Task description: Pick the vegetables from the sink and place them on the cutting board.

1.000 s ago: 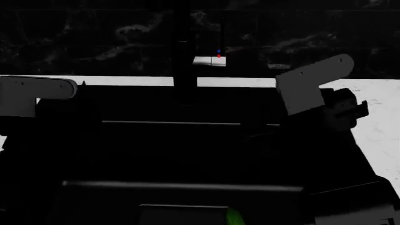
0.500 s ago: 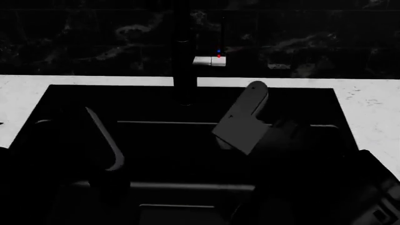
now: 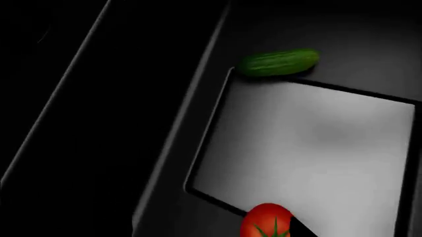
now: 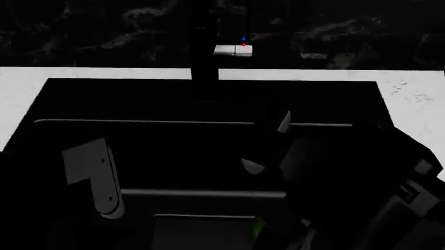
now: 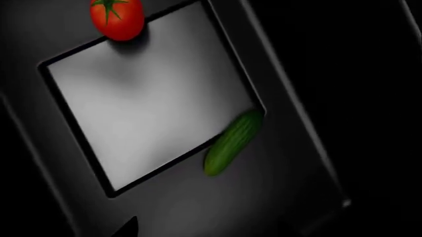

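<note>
**Both arms over the sink; vegetables on the basin floor**

Head view: the black sink (image 4: 41, 104) is set in the white marbled desk (image 4: 417, 88), with the black faucet (image 4: 204, 52) at its far rim. Both arms reach down into the basin, the left arm (image 4: 94, 174) at near left, the right arm (image 4: 334, 172) at near right. A sliver of green, the cucumber (image 4: 258, 227), shows at the near edge beside the right arm. The jaws of both arms are lost in the dark; cannot tell how they stand.

Left wrist view: the cucumber (image 3: 277, 62) lies at one corner of a pale grey rectangular panel (image 3: 310, 148) on the sink floor. The tomato (image 3: 265, 221) sits at the panel's opposite edge, well apart from it. Jaws not seen.

Right wrist view: the tomato (image 5: 117, 18), green stem visible, and the cucumber (image 5: 232, 142) lie at the panel (image 5: 145, 94) edges. Jaws not seen.
</note>
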